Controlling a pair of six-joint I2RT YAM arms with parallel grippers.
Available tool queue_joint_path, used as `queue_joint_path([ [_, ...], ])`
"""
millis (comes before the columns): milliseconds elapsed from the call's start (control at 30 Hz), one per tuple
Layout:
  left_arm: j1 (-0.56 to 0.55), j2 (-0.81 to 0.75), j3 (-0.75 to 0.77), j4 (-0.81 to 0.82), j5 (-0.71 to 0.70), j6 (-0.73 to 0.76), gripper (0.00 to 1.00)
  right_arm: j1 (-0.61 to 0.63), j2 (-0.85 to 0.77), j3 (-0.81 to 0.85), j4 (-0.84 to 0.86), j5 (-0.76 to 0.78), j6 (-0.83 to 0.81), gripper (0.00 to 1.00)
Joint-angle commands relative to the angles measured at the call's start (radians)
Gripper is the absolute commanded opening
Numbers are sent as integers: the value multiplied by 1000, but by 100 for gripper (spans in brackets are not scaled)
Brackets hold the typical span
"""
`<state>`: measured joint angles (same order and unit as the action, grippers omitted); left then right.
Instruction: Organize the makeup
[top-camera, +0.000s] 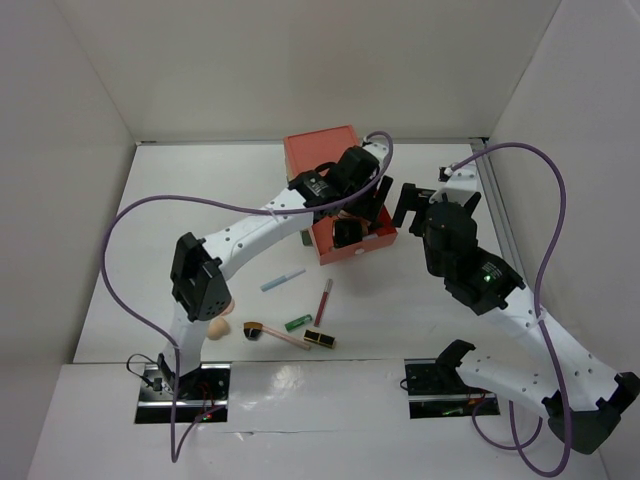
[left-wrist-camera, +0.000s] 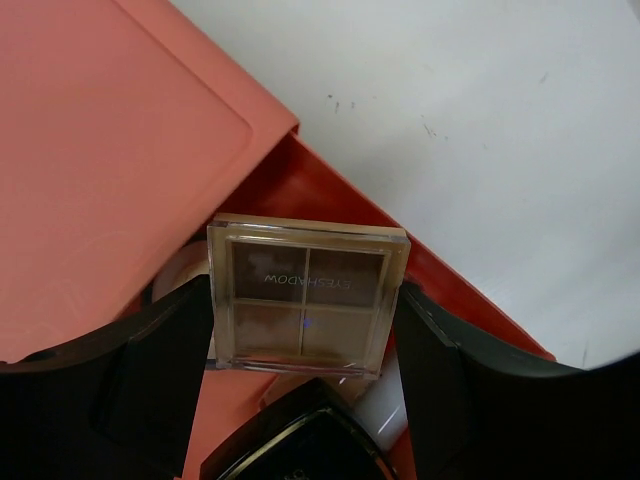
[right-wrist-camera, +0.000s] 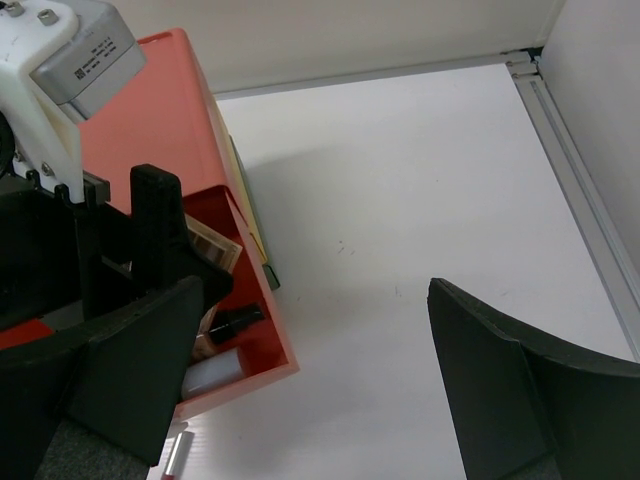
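Observation:
My left gripper (top-camera: 352, 222) (left-wrist-camera: 305, 320) is shut on a clear eyeshadow palette (left-wrist-camera: 308, 295) with brown shades and holds it over the open orange drawer (top-camera: 372, 243) (left-wrist-camera: 330, 190). A black compact (left-wrist-camera: 300, 440) lies in the drawer below it. My right gripper (top-camera: 430, 200) (right-wrist-camera: 330, 400) is open and empty, just right of the drawer (right-wrist-camera: 265, 330). In the right wrist view the drawer holds a white tube (right-wrist-camera: 215, 372) and a black bottle (right-wrist-camera: 235, 320). On the table lie a blue pencil (top-camera: 283, 280), a red gloss stick (top-camera: 323, 300), a green tube (top-camera: 297, 322), a brush (top-camera: 275, 333), a black compact (top-camera: 320, 340) and a peach puff (top-camera: 218, 327).
The orange drawer box (top-camera: 320, 152) (left-wrist-camera: 100, 150) stands at the back middle, with yellow and green edges showing under it in the right wrist view (right-wrist-camera: 248, 215). White walls enclose the table on three sides. A metal rail (right-wrist-camera: 575, 180) runs along the right edge.

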<state>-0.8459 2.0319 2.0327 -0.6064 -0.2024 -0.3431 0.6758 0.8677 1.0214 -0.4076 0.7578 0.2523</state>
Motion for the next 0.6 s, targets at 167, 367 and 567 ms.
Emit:
queue_joint_path([
  [167, -2, -95, -16, 4, -68, -4, 83, -5, -4, 0, 59, 18, -15, 100],
  [367, -2, -104, -2, 4, -2, 18, 100, -5, 5, 0, 50, -5, -15, 100],
  [567, -2, -140, 20, 4, 31, 18, 100, -5, 14, 20, 41, -15, -15, 100],
])
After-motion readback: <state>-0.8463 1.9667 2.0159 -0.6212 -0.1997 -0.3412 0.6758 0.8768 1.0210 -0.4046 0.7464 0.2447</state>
